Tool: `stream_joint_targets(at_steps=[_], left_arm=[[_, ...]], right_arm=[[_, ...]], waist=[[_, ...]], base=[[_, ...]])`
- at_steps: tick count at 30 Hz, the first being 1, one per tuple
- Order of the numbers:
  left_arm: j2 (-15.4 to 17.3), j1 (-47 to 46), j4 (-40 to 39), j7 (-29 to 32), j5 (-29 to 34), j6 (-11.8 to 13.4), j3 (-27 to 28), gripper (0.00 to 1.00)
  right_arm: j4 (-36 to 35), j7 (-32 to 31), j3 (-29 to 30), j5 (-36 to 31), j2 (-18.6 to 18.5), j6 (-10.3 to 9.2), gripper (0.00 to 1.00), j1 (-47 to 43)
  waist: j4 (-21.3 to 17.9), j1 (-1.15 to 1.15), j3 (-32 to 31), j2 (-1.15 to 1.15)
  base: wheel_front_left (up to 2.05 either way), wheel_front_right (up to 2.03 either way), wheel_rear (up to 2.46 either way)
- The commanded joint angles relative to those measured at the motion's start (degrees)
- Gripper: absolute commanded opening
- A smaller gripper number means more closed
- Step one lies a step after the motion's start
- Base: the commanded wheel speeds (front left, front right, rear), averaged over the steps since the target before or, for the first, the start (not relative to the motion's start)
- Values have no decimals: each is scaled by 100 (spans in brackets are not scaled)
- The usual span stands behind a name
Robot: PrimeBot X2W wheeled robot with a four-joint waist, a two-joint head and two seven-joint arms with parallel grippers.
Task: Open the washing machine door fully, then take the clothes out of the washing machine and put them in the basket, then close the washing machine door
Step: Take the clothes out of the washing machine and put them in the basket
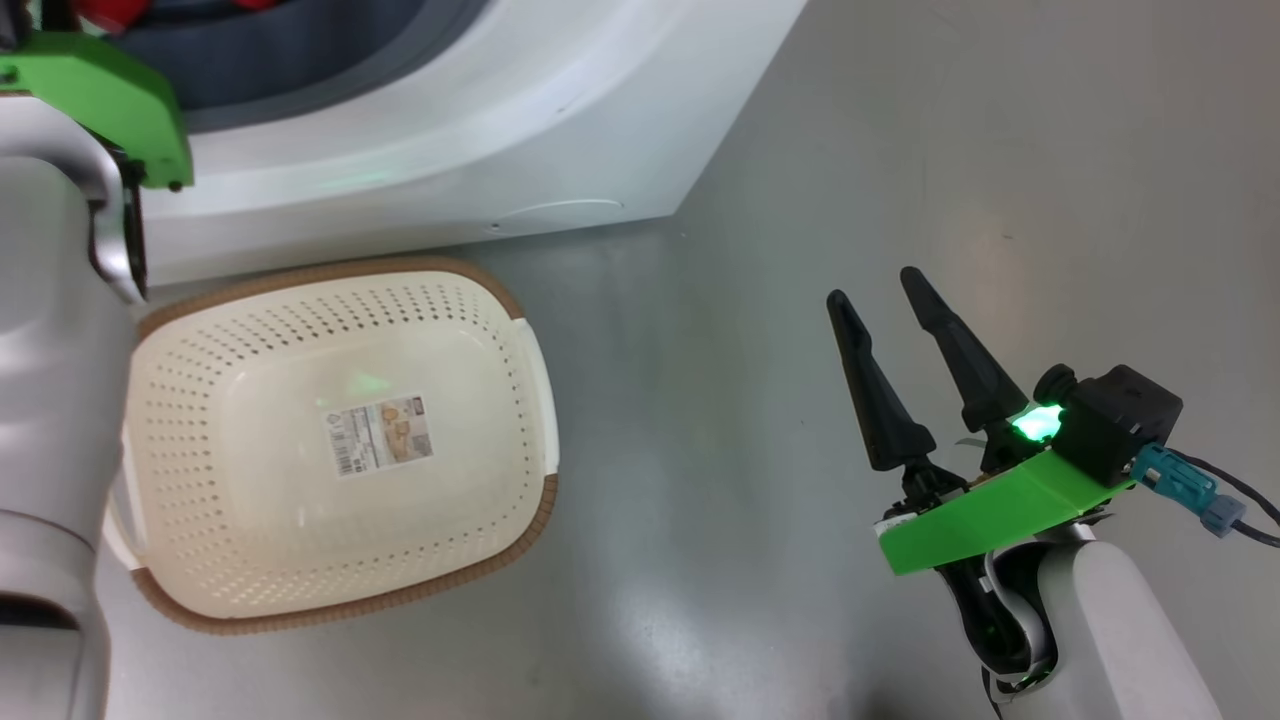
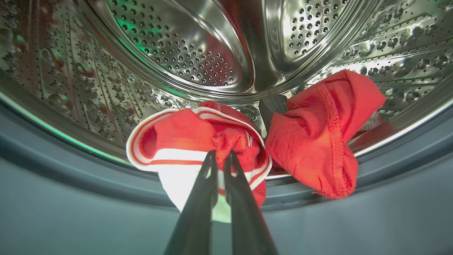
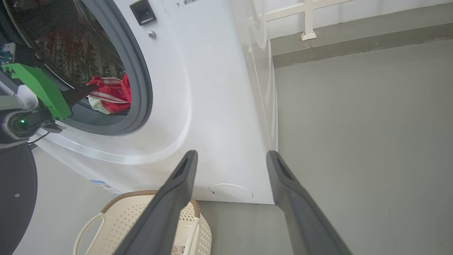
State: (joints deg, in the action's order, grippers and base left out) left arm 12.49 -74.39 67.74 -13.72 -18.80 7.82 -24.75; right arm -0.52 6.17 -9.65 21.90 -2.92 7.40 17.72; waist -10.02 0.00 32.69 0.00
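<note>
Inside the washing machine's (image 3: 212,106) steel drum (image 2: 184,46), my left gripper (image 2: 221,154) is shut on a red garment with white stripes (image 2: 184,141), pinching its fabric at the drum's front lip. A second red piece of the clothes (image 2: 318,141) lies just right of it, untouched. The right wrist view shows the same clothes (image 3: 109,94) in the opening, with the left fingers (image 3: 79,95) reaching in. The washing machine door (image 3: 16,198) stands swung open at the left. The basket (image 1: 180,420) sits empty on the floor below the opening. Over bare floor to the right, my right gripper (image 1: 878,288) hangs open and holds nothing.
My left forearm (image 1: 50,400) overhangs the basket's left side. Grey floor (image 1: 720,450) spreads between the basket and the right gripper. A white railing (image 3: 308,21) stands against the far wall, beyond the machine.
</note>
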Motion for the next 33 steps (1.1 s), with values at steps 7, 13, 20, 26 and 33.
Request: stream_joint_targets(at_steps=[7,13,20,26,33], left_arm=[[93,346,-551,-108,-26,17,-21,0],[35,693,-1021,-120,-41,4,-81,0],[50,1107,-1709,-123,-57,77,-147,0],[134,1542,-2487,-9,-45,182,-245,0],[318,2108,-3582,266,-18,390,-333,0]], right_arm=[[-126,-21,-32,-25,4,9,100,-112],[-140,-43,22,-42,4,9,100,-173],[-166,-67,87,-61,4,9,100,-243],[-197,-93,135,-77,4,9,100,-313],[-229,-114,203,-99,4,9,100,-400]], waist=[[207,0,-243,0],[295,0,-370,0],[411,0,-515,0],[503,0,-622,0],[606,0,-721,0]], base=[[0,0,0],[0,0,0],[0,0,0],[0,0,0],[0,0,0]])
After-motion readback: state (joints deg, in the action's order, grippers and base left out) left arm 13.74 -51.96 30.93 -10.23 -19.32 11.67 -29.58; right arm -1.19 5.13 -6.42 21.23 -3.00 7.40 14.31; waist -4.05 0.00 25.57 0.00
